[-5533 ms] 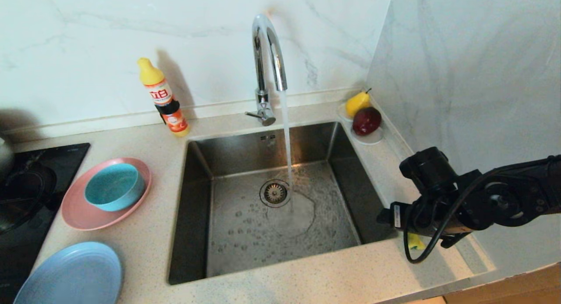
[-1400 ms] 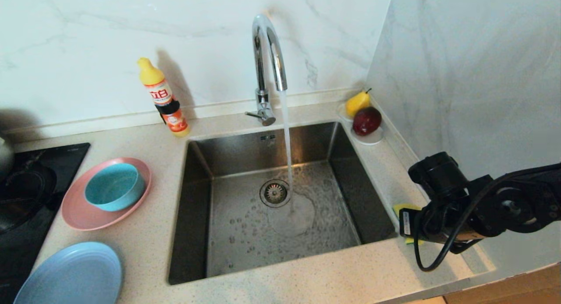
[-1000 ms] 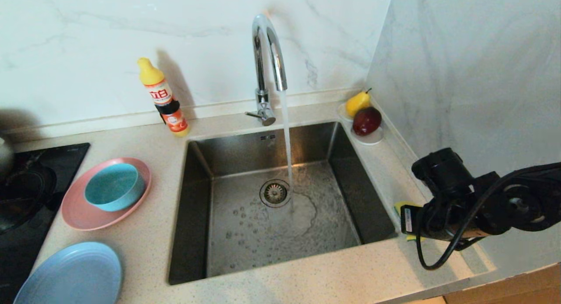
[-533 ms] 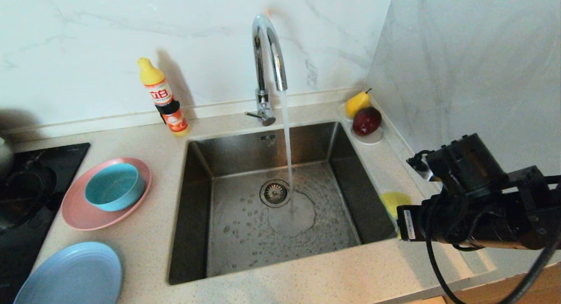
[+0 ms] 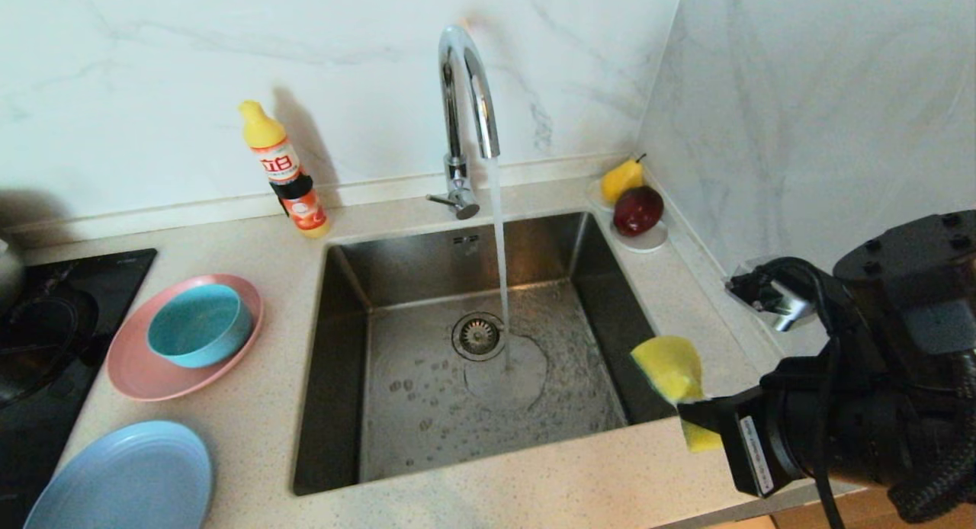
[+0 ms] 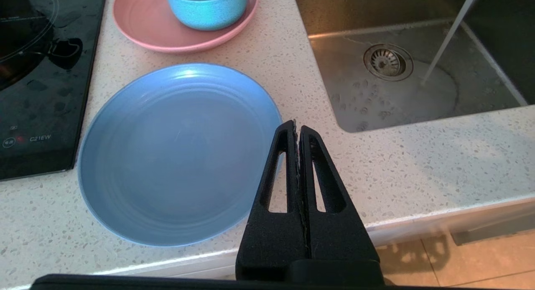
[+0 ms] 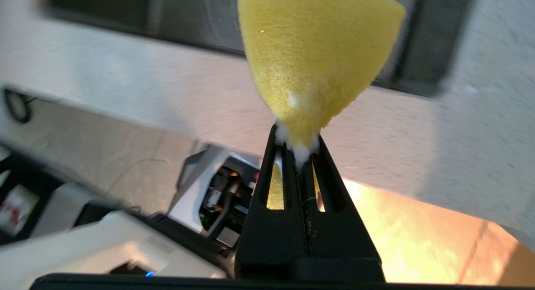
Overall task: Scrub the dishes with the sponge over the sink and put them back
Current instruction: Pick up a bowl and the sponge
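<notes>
The cooktop (image 6: 37, 72) beside the plates carried small print reading "C21EW" near its front edge. The detergent bottle (image 5: 286, 171) by the back wall bore a red and orange label whose large characters read "立白".

The right tool (image 5: 690, 411) reached in from the near right corner, held well above the tabletop and pointing steeply down, fingers pinched tight on the middle of the sponge (image 5: 669, 367). The sponge's broad yellow end stuck out lifted off the tabletop (image 5: 534, 491), at the right rim of the sink (image 5: 343, 346). Water ran from the tap (image 5: 465, 94) into the basin beside the drain.

The left tool (image 6: 297, 133) hung with fingers pressed together and empty, above the front edge of the tabletop, just beside the light-blue plate (image 6: 179, 152). Behind that plate the teal bowl (image 6: 205, 6) sat on the pink plate (image 6: 146, 22).
</notes>
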{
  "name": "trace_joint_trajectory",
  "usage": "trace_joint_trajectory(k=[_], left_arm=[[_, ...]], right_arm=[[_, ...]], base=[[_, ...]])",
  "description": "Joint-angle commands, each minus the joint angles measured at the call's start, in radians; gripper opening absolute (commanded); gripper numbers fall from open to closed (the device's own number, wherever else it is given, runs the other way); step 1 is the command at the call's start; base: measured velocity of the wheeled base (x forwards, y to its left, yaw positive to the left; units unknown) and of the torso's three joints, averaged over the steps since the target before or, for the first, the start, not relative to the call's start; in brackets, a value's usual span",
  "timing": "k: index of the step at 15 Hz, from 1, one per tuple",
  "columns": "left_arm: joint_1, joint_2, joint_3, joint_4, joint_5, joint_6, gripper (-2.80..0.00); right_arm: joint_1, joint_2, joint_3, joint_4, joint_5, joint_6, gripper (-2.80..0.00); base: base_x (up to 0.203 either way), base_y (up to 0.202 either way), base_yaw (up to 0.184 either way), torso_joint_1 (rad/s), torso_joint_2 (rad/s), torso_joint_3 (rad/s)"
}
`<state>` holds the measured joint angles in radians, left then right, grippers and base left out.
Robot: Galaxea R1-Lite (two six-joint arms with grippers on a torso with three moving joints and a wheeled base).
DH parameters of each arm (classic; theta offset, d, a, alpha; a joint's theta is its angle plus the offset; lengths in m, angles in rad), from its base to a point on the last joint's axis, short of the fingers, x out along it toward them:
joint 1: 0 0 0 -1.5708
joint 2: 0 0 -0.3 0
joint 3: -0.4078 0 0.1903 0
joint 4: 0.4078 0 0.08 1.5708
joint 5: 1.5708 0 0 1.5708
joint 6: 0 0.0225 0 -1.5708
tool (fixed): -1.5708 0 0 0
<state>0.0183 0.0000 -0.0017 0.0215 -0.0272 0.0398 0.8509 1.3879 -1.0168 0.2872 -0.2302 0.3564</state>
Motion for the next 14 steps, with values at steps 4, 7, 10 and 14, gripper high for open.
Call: trace_joint_trajectory(k=[4, 7, 10, 14], left_arm=[[0.001, 0.002, 0.000, 0.000, 0.000, 0.000, -2.80], [0.000, 0.002, 0.000, 0.000, 0.000, 0.000, -2.80], [0.001, 0.002, 0.000, 0.001, 0.000, 0.000, -2.80], [0.002, 0.002, 0.000, 0.000, 0.000, 0.000, -2.80]], right_arm=[[0.157, -0.077, -0.013, -0.001, -0.014, -0.053, -2.80], [0.160, -0.075, -0.034, -0.010, -0.054, -0.097, -2.80], [0.162, -0.072, -0.055, -0.008, -0.044, -0.100, -2.80], [0.162, -0.055, -0.058, -0.006, -0.040, -0.099, -2.80]], base=[[0.000, 0.000, 0.000, 0.000, 0.00, 0.000], [0.000, 0.000, 0.000, 0.000, 0.00, 0.000], [0.000, 0.000, 0.000, 0.000, 0.00, 0.000], [0.000, 0.000, 0.000, 0.000, 0.00, 0.000]])
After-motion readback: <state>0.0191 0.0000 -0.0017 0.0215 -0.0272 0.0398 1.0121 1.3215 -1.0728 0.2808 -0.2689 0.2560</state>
